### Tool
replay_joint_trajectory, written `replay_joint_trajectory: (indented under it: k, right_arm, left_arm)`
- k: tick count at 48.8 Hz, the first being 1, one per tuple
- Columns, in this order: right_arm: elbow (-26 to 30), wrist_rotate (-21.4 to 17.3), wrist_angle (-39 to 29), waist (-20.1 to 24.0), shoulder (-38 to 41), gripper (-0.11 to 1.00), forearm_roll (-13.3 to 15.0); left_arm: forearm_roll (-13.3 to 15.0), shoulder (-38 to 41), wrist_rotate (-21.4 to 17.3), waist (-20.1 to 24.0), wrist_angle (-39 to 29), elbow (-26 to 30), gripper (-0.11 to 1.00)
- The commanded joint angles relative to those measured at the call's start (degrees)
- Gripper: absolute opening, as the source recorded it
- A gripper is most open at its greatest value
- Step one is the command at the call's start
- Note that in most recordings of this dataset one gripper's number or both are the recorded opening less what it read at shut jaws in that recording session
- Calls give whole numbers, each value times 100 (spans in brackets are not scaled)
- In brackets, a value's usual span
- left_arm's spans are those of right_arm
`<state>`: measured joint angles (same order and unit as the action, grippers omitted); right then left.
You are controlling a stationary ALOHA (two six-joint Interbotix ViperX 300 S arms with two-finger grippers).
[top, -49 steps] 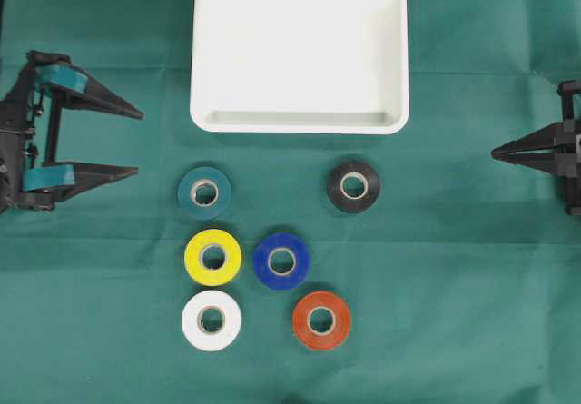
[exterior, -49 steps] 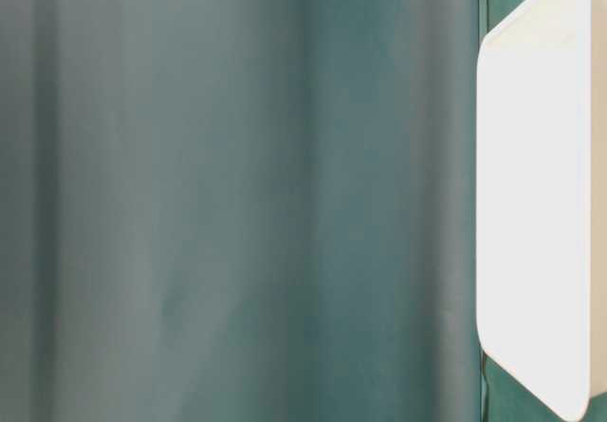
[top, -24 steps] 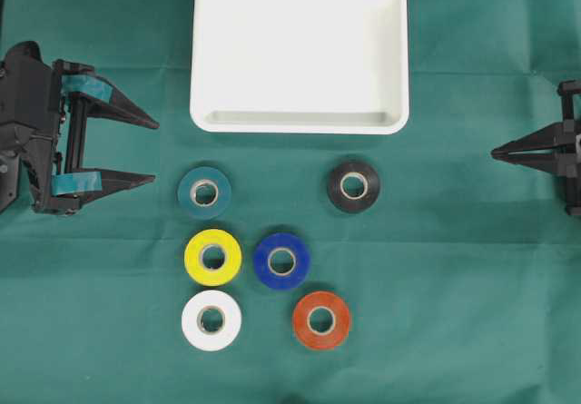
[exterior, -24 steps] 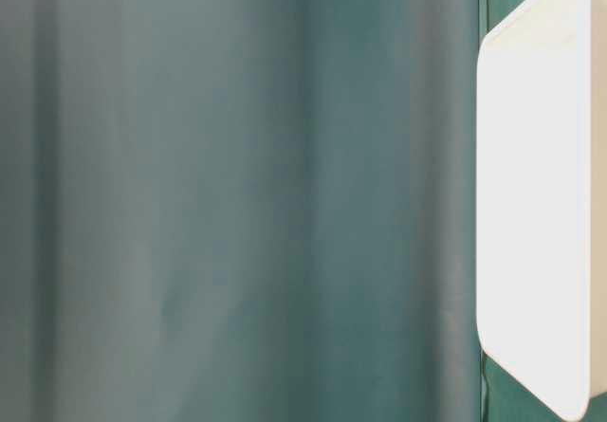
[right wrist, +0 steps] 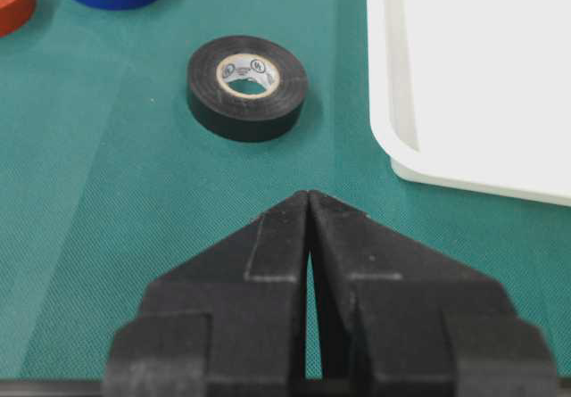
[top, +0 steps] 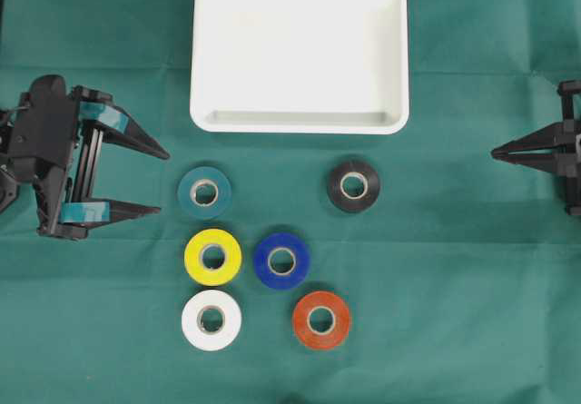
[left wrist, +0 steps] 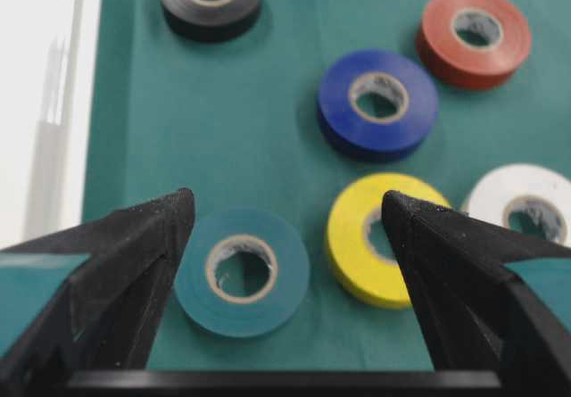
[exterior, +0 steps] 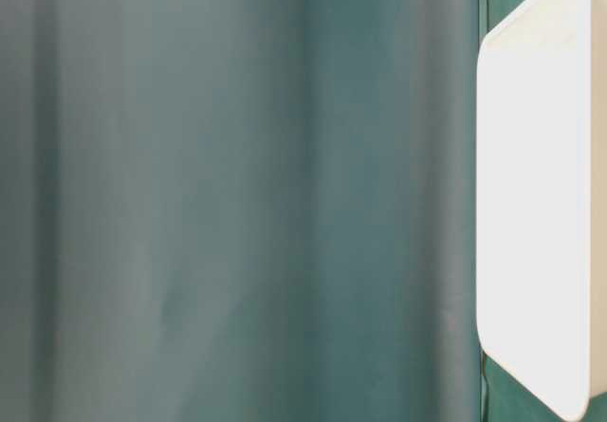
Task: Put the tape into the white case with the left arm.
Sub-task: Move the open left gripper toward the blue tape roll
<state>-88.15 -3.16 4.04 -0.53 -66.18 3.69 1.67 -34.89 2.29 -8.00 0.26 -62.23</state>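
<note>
Several tape rolls lie on the green cloth below the empty white case: teal, black, yellow, blue, white and red. My left gripper stands open just left of the teal roll, holding nothing. In the left wrist view the teal roll lies ahead between the spread fingers of the left gripper, and the right finger overlaps the yellow roll. My right gripper rests shut at the far right, pointing towards the black roll.
The white case lies at the back middle of the cloth, its near rim a short way above the teal and black rolls. The table-level view shows only green cloth and the edge of the case.
My left gripper has moved right and slightly down towards the teal roll, still open. The right gripper and all the rolls have stayed put.
</note>
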Motion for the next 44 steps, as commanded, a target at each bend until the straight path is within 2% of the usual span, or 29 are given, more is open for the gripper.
replay_joint_trajectory:
  k: [1,23,33,44]
  right_arm:
    - [62,-9,62,-9,35,-9,9]
    - [62,-9,62,-9,44,-9,9]
    - [62,-9,62,-9,35,-9,9]
    - [62,-9,62,-9,44,-9,9]
  left_arm:
    - [-9,53,-18,-114,18,132,98]
    - [-18,264,-35,-237,9,255,98]
    - [-26,949,-70,-255,0,756,98]
    - [-26,1811,-281,-272,0,1362,98]
